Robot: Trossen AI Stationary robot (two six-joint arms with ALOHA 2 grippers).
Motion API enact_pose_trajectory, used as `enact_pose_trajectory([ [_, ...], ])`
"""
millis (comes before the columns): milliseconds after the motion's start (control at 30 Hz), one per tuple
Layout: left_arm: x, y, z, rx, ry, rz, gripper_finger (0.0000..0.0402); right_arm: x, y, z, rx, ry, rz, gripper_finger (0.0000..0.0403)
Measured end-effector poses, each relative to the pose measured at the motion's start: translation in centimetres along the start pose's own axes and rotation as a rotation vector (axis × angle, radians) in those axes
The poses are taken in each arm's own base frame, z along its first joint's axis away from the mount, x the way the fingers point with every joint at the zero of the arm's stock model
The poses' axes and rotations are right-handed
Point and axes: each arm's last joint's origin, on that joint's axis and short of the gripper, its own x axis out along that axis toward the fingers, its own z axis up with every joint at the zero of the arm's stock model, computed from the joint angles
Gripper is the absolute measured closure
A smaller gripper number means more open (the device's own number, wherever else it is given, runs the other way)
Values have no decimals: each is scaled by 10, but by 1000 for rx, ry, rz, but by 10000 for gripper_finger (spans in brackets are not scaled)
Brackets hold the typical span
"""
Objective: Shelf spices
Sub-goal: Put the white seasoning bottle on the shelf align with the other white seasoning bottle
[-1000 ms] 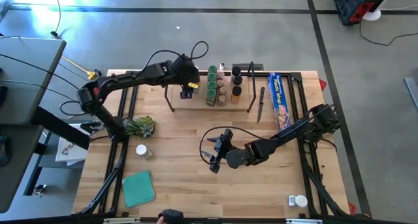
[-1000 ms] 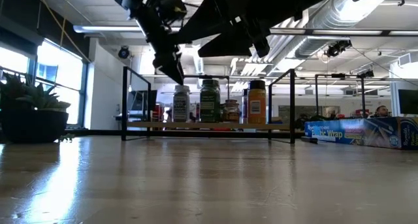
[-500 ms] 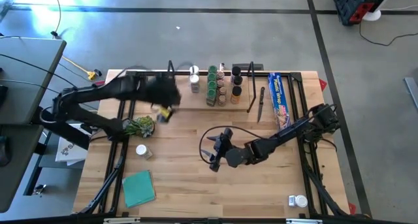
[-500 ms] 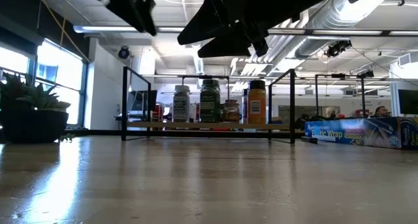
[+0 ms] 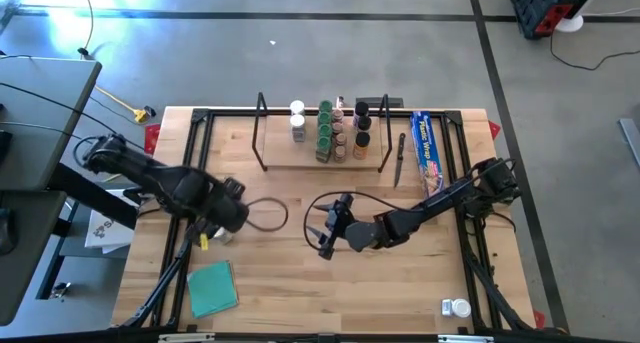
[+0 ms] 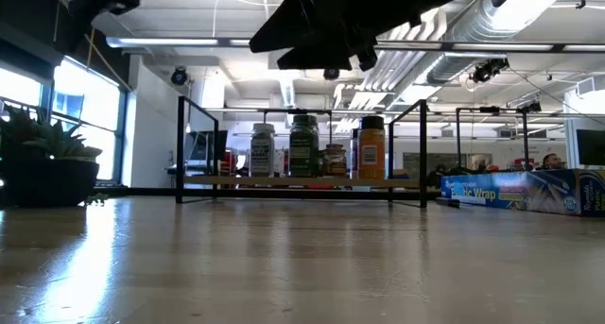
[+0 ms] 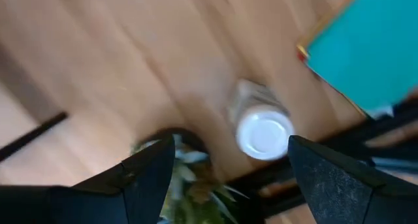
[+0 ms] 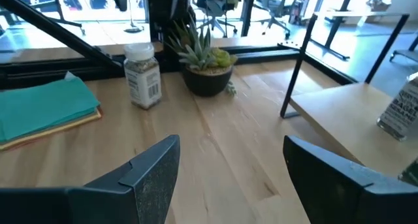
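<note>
Looking down, shelf: we see the shelf [image 5: 322,153] in the upper middle of the high view, its long axis running left to right across the picture.
Shelved spices: the spices [image 5: 340,131] stand upright on that board, lids up, in short rows near its middle; two white-lidded jars stand just left of the rest.
Loose jar: we find a jar with a white lid [image 7: 262,129] upright on the table, at the centre right of the left wrist view, its long axis pointing up at the camera, between the plant [image 7: 186,178] and the teal square [image 7: 366,48].
Far jar: another white-lidded jar [image 5: 458,307] sits at the lower right of the high view.
Left gripper: the left gripper [image 7: 225,178] hangs above the loose jar at the table's left side, fingers spread wide, gripping nothing.
Right gripper: the right gripper [image 5: 318,229] waits mid-table, fingers wide apart and empty.
</note>
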Motion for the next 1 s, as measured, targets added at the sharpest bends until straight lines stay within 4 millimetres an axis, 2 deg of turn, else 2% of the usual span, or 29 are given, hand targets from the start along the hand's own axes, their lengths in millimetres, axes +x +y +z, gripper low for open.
enact_pose_trajectory([
  [133, 19, -13, -3, 72, 66, -25, 108, -1, 2, 2, -2, -13, 21, 135],
  [400, 58, -26, -14, 112, 188, -60, 108, -6, 8, 1, 2, -14, 51, 135],
  [567, 73, -27, -16, 97, 196, 7, 108, -6, 9, 1, 1, -14, 51, 135],
  [1000, 82, -26, -7, 79, 94, 17, 110, -6, 9, 1, 5, -14, 51, 135],
])
